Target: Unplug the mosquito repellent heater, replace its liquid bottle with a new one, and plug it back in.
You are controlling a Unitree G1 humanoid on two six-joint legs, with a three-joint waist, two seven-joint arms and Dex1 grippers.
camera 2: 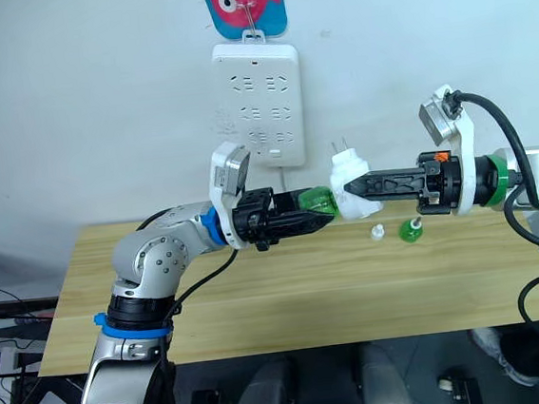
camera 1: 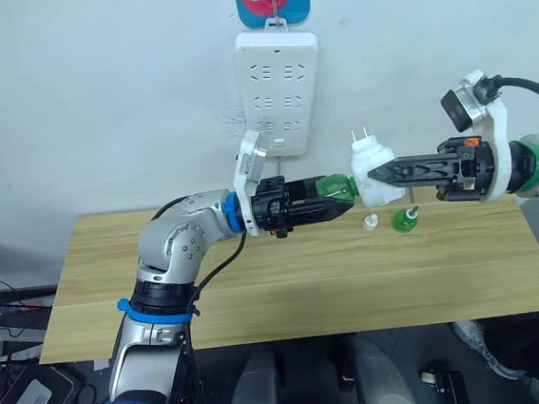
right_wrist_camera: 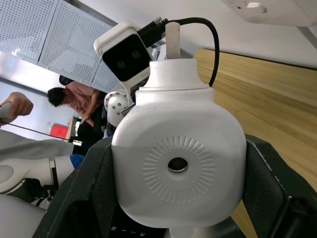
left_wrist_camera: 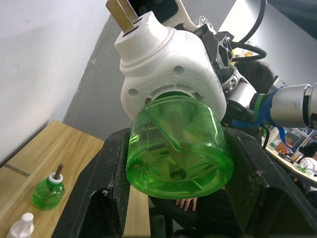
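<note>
White plastic: the mosquito repellent heater (camera 1: pixel 374 180) is off the wall, held in mid-air above the desk (camera 1: pixel 297 285) with its prongs pointing up, clear of the power strip (camera 1: pixel 281 91).
Right gripper (camera 1: pixel 381 174): jaws opening around the heater's body.
Left gripper (camera 1: pixel 338 202): jaws clamped around a green bottle (camera 1: pixel 338 190) seated in the heater's base.
On the desk: a second green bottle (camera 1: pixel 406 218) with a bare wick stands just beside a small white cap (camera 1: pixel 371 222).
Progress: unplugging is done; the swap is mid-way. The uncapped bottle with its loose cap looks like the new one, so the old one probably still needs unscrewing.
Left to do: fit the fresh bottle and plug back in.
Unclear: whether the held bottle is screwed tight or loosened; the joint's thread is hidden inside the heater.
</note>
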